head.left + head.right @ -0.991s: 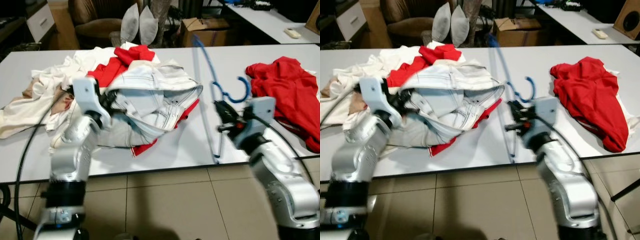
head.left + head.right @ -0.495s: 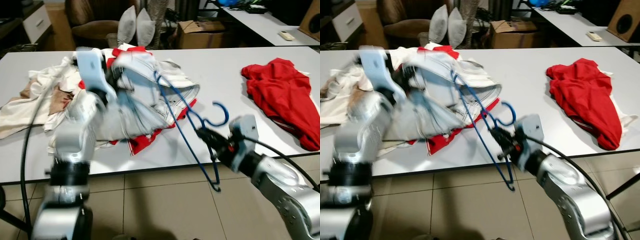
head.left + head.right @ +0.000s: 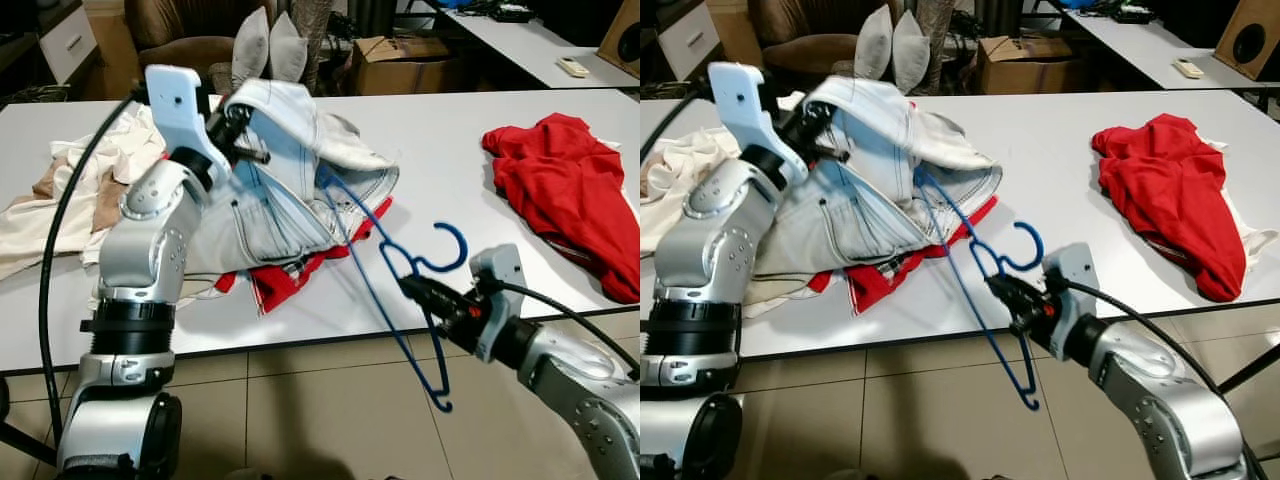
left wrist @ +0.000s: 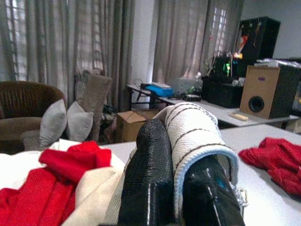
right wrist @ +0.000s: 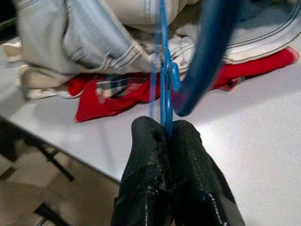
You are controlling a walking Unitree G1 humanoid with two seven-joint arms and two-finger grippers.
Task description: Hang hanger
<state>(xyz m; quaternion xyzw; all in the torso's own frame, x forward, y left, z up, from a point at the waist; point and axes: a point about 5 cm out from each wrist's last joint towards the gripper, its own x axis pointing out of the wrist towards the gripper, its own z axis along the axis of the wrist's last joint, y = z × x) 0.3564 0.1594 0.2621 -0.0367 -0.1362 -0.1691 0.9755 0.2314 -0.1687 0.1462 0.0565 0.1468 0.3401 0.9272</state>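
Observation:
A blue wire hanger (image 3: 464, 245) hangs tilted over the table's front edge, with my right gripper (image 3: 412, 288) shut on its neck just below the hook. In the right wrist view the wire (image 5: 163, 70) runs out from between the closed fingers toward the clothes. The hanger's far end reaches the pale denim garment (image 3: 285, 130). My left gripper (image 3: 243, 125) is shut on this garment's hem and holds that edge up above the clothes pile. In the left wrist view a fold of denim (image 4: 193, 127) is clamped between the black fingers (image 4: 148, 160).
The white table (image 3: 430, 130) carries a pile of white and red clothes (image 3: 90, 170) at the left and a red garment (image 3: 565, 180) at the right. Behind it are two grey cushions (image 3: 270, 45), a cardboard box (image 3: 400, 62) and another table. Tiled floor lies below.
My left gripper has lifted the denim garment's edge up. My right gripper has brought the hanger down and left, toward the table's front edge and the garment.

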